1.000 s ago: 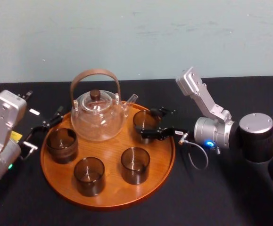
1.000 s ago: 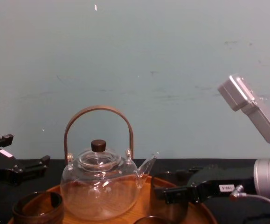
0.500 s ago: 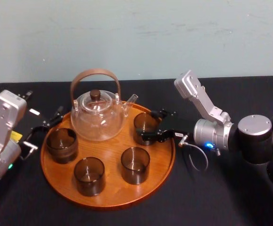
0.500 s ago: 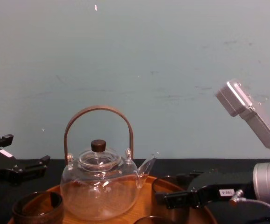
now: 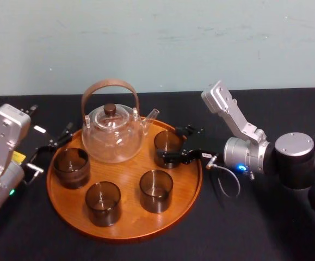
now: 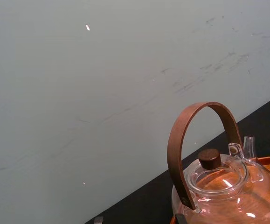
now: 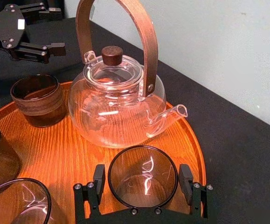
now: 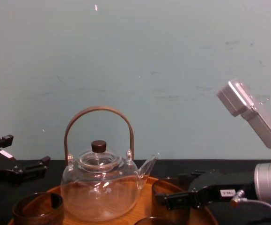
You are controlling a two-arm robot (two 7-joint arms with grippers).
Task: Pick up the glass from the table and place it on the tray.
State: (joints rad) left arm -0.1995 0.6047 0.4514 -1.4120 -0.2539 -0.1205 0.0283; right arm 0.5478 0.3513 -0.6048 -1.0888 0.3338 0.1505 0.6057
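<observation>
R gripper (image 7: 142,175) fwd, jaws apart; L gripper (image 7: 58,28) parked, jaws spread.

Head looks down, chest level, wrists close — all share teapot (image 5: 112,133) and tray (image 5: 129,175).

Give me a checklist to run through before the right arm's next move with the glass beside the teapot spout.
1. Glass inside the tray rim: ok.
2. Glass upright: ok.
3. Glass fully resting on the wood: ok.
4. Right gripper centred around the glass: ok.
5. Gap to the teapot spout: ok, apart, though close, so any pull-back should probably go straight out to the right.
6. Other three glasses, nearest, away from that path: ok.
7. Left gripper parked off the tray's left edge, jaws open: ok.
</observation>
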